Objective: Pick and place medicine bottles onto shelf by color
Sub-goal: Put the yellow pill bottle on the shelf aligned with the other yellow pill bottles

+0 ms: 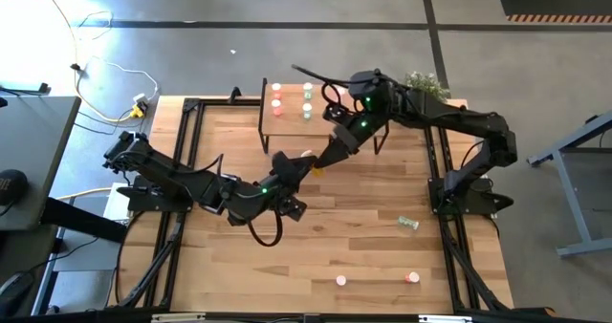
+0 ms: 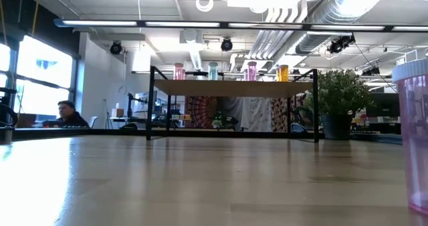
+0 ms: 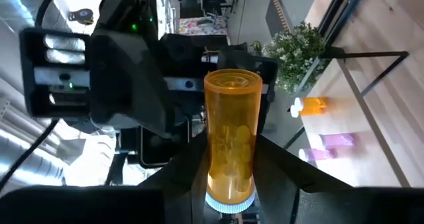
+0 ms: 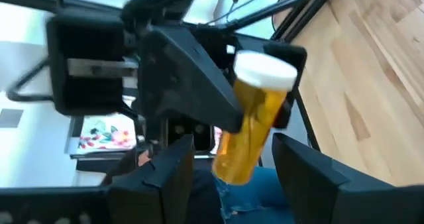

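At centre frame, the left pincer [image 1: 308, 161] is gripping the orange bottle [image 3: 230, 143] shut, its length pointing between the right pincer's [image 1: 321, 161] part-open jaws.

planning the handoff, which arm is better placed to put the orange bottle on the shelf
Right. The right gripper stands open around the orange bottle that the left gripper clamps, and its arm already reaches close to the shelf.

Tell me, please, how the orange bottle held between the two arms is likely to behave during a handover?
The orange bottle looks like smooth rigid plastic, so it probably won't deform but may slip. Pills fill only part of it, so it is likely light. The left gripper holds only its cap end, so it might pivot as the open right gripper closes.
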